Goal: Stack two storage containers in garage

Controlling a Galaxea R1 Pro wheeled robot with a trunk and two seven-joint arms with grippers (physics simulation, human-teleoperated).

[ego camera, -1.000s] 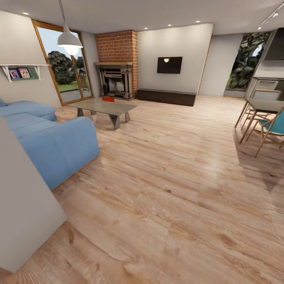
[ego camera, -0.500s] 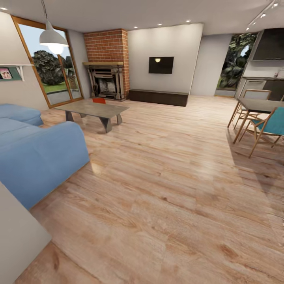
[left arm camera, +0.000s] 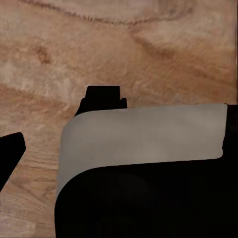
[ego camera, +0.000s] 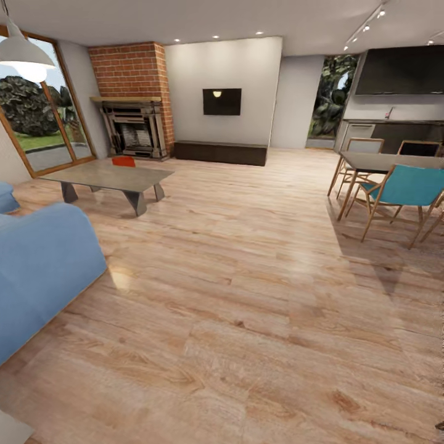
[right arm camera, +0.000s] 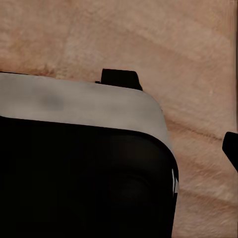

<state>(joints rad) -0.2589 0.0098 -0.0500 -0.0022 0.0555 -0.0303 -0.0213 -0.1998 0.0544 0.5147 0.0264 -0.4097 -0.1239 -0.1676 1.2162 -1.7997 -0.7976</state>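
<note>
One orange-red storage container point(ego camera: 124, 161) sits on the far side of the low grey tabletop point(ego camera: 108, 176) in the living room. I cannot tell if a second bin is with it. Behind it is the red-brick fireplace point(ego camera: 132, 98). A black TV point(ego camera: 222, 101) hangs on the white wall, above a long dark-brown cabinet point(ego camera: 220, 152). A blue sofa point(ego camera: 40, 274) is close by on the left. Wooden chairs with a teal seat point(ego camera: 404, 188) stand by a dining table on the right. Light wood-plank flooring point(ego camera: 246, 296) runs across the room. Each wrist view looks down at this wood past a grey and black robot part. I cannot tell if the left end effector point(left arm camera: 59, 119) or the right end effector point(right arm camera: 176, 111) is open or closed.
</note>
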